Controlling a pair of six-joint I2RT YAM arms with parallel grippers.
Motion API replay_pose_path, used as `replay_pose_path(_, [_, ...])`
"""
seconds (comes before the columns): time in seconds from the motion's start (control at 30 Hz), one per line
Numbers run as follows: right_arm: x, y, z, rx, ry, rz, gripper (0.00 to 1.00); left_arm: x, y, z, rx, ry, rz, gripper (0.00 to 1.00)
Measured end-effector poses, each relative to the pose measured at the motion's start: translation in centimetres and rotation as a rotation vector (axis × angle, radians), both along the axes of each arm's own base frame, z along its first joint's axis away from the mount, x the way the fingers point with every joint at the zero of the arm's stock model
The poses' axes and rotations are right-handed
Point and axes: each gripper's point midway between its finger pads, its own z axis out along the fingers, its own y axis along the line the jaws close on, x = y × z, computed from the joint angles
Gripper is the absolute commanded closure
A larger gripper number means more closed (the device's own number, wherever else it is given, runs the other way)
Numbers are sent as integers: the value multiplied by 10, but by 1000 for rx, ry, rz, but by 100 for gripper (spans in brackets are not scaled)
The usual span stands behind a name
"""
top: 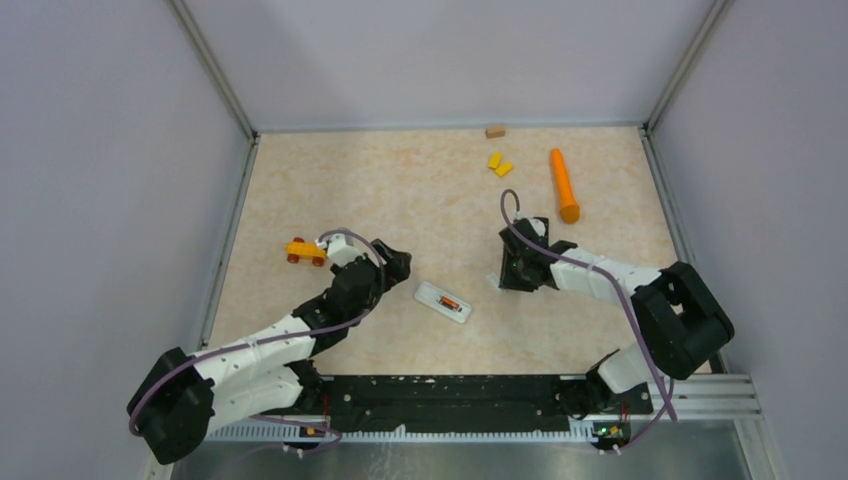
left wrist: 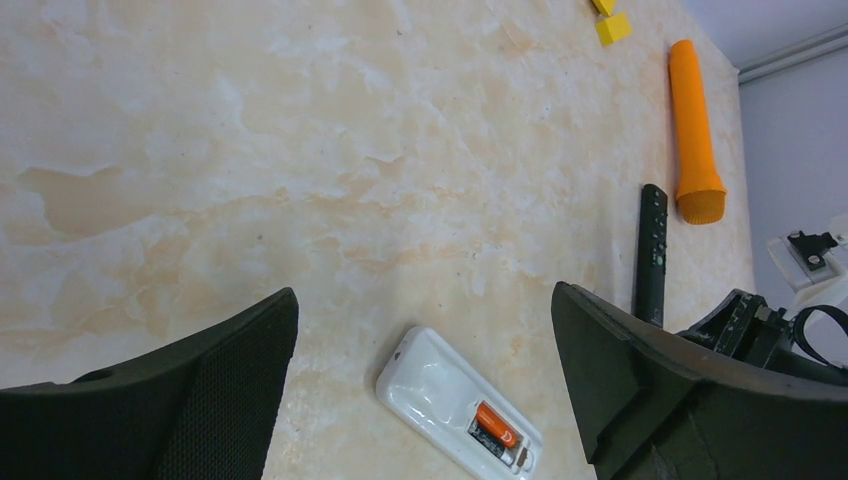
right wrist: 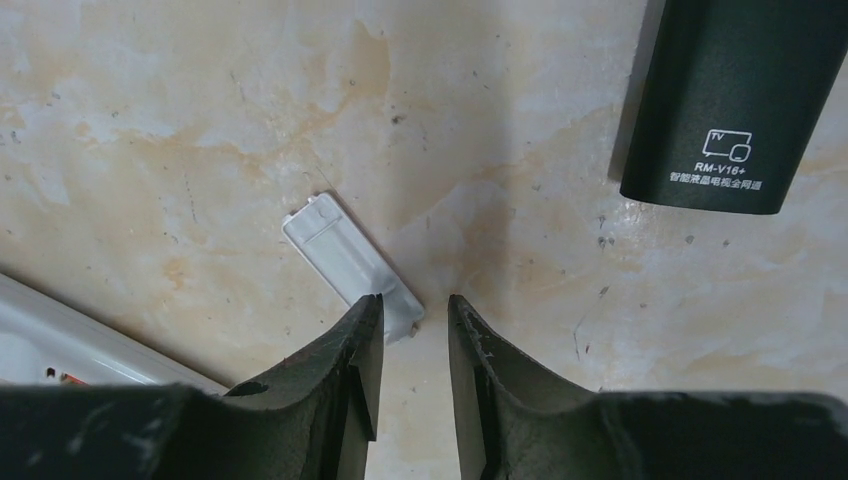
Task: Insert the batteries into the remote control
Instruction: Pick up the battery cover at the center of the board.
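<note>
The white remote (top: 443,302) lies back-up in the middle of the table, its battery bay uncovered. In the bay sit an orange-red battery (left wrist: 497,424) and a dark battery (left wrist: 487,440) side by side. My left gripper (left wrist: 425,300) hovers above the remote's left end, open wide and holding nothing. The remote's white battery cover (right wrist: 350,265) lies flat on the table. My right gripper (right wrist: 413,305) is low at the cover's near end, jaws a narrow gap apart with that end showing between them. The blue battery and the second dark one are out of view.
A black remote (right wrist: 740,100) lies just beyond the right gripper. A long orange cylinder (top: 564,185), two yellow blocks (top: 499,163) and a small wooden block (top: 495,131) are at the back right. A yellow toy car (top: 305,252) stands by the left arm.
</note>
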Motion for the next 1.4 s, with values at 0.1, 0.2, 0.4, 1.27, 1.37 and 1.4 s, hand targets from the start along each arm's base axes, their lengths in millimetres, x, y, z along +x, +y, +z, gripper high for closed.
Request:
replay_pose_path(0.1, [1, -1, 2, -27, -11, 39, 68, 5, 2, 2, -21, 0, -7, 1])
replay_pose_path(0.2, [2, -2, 4, -54, -20, 81, 70, 10, 4, 5, -54, -2, -15, 1])
replay_pose_path(0.4, [-1, 0, 5, -92, -24, 169, 70, 13, 4, 6, -86, 6, -40, 1])
replay_pose_path(1.27, [-4, 10, 0, -146, -5, 249, 100, 10, -13, -2, -93, 54, -153, 1])
replay_pose_path(1.37, [-4, 10, 1, -140, -5, 240, 100, 10, -21, 1, -99, 58, -190, 1])
replay_pose_path(1.4, [-4, 10, 2, -135, -7, 234, 100, 10, -24, 2, -101, 58, -206, 1])
